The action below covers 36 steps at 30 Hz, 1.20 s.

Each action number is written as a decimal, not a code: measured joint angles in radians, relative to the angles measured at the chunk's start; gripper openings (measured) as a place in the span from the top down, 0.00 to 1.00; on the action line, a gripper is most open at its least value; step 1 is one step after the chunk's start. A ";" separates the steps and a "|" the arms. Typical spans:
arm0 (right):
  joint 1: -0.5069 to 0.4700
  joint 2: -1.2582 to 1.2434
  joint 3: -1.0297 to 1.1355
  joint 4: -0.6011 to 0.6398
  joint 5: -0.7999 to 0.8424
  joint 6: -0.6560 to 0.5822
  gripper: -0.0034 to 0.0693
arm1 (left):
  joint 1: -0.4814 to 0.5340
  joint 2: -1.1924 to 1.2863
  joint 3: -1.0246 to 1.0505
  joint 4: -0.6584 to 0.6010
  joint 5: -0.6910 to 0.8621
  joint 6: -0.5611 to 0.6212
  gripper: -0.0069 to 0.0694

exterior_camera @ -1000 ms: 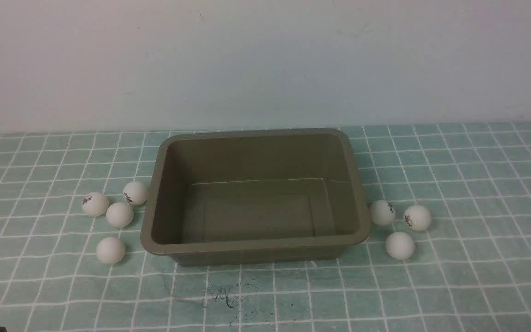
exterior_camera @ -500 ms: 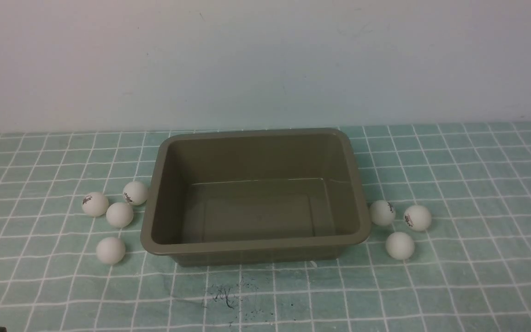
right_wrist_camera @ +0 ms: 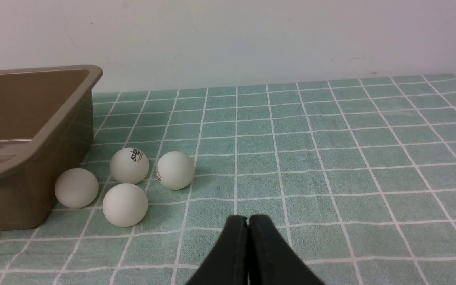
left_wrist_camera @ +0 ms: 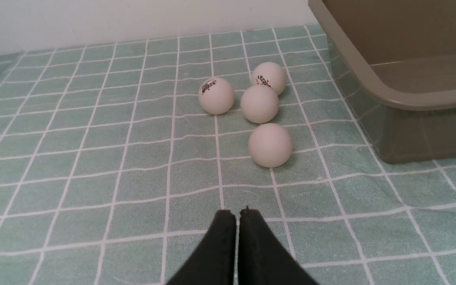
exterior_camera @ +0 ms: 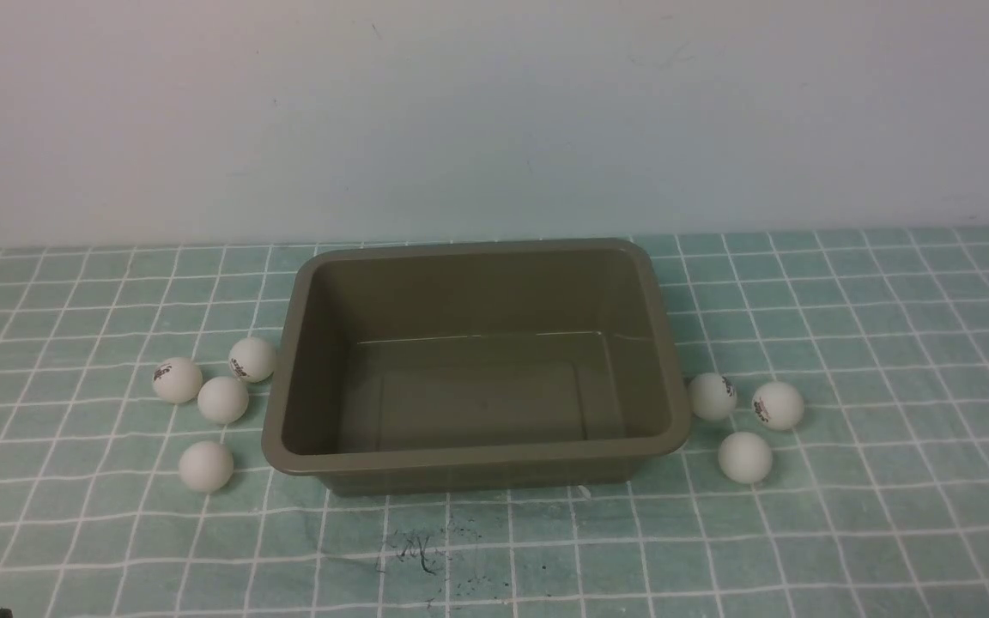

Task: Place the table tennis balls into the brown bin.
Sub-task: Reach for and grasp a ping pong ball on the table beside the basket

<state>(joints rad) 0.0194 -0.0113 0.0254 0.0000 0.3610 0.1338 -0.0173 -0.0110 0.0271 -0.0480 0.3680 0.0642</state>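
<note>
The brown bin [exterior_camera: 477,462] stands empty in the middle of the table. Several white table tennis balls lie on the cloth left of it, one of them [exterior_camera: 206,466] nearest the front. Three more lie to its right, around a ball [exterior_camera: 744,457]. My left gripper [left_wrist_camera: 238,214] is shut and empty, low over the cloth, short of the nearest ball [left_wrist_camera: 270,144]. My right gripper [right_wrist_camera: 247,219] is also shut and empty, short of the ball [right_wrist_camera: 125,204]. The right wrist view shows a further ball [right_wrist_camera: 76,188] against the bin wall [right_wrist_camera: 34,186].
A green checked cloth [exterior_camera: 889,515] covers the table, with a dark ink smudge [exterior_camera: 417,549] in front of the bin. A pale wall [exterior_camera: 494,112] rises just behind the table. Only the tip of my left gripper shows in the front view.
</note>
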 joint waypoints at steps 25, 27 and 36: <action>0.000 0.000 0.000 0.014 -0.001 0.016 0.97 | 0.000 0.000 0.000 0.037 0.001 0.025 0.92; 0.000 0.000 0.002 0.086 -0.034 0.062 0.97 | 0.000 0.000 0.001 0.060 -0.005 0.034 0.92; 0.000 0.000 0.002 0.536 -0.243 0.267 0.97 | 0.000 0.000 0.001 -0.206 -0.294 -0.157 0.92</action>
<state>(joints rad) 0.0194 -0.0113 0.0273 0.5357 0.1178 0.4005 -0.0173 -0.0110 0.0280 -0.2535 0.0738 -0.0930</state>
